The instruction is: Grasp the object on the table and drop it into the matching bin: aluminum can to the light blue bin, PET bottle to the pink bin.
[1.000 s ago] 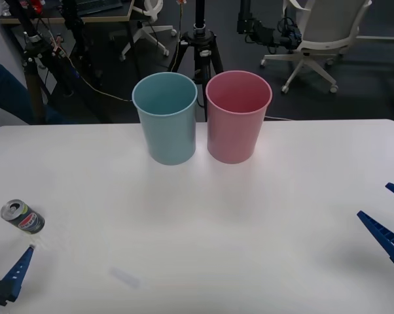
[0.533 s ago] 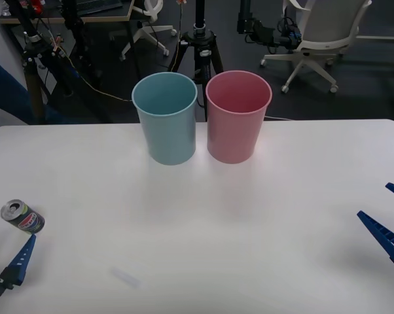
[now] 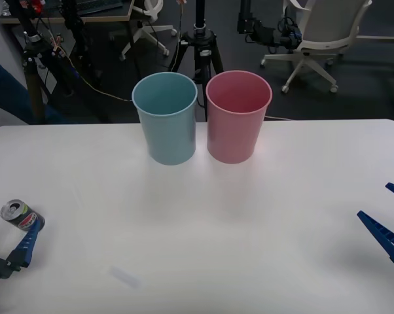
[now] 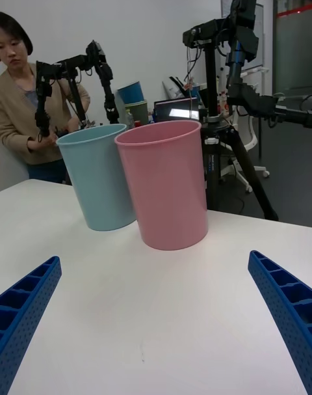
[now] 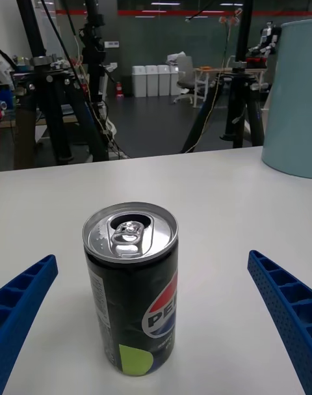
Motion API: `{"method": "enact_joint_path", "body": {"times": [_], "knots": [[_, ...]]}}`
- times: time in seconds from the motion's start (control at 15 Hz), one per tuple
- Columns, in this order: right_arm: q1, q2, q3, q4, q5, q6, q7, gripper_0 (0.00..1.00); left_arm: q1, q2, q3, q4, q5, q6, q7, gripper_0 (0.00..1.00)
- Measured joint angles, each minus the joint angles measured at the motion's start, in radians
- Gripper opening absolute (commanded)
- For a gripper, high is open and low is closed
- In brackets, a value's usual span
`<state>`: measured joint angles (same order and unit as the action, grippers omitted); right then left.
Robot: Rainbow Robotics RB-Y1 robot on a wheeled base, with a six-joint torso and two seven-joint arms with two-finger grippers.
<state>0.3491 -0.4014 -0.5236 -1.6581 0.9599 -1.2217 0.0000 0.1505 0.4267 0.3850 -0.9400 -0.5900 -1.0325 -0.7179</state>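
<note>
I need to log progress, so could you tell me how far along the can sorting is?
Early stage. Nothing is binned yet: the can stands upright on the table, far from the light blue bin. In hand: the left gripper is open with a finger on each side of the can, not gripping. The right gripper waits open. Left: grasp, carry, drop.
</note>
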Motion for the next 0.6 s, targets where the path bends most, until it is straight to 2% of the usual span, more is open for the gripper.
{"method": "enact_joint_path", "body": {"times": [0.6], "knots": [[0.000,0.000,0.000,0.000,0.000,0.000,0.000,1.00,-0.058,0.000,-0.047,0.001,-0.002,0.136,0.009,1.00]]}}
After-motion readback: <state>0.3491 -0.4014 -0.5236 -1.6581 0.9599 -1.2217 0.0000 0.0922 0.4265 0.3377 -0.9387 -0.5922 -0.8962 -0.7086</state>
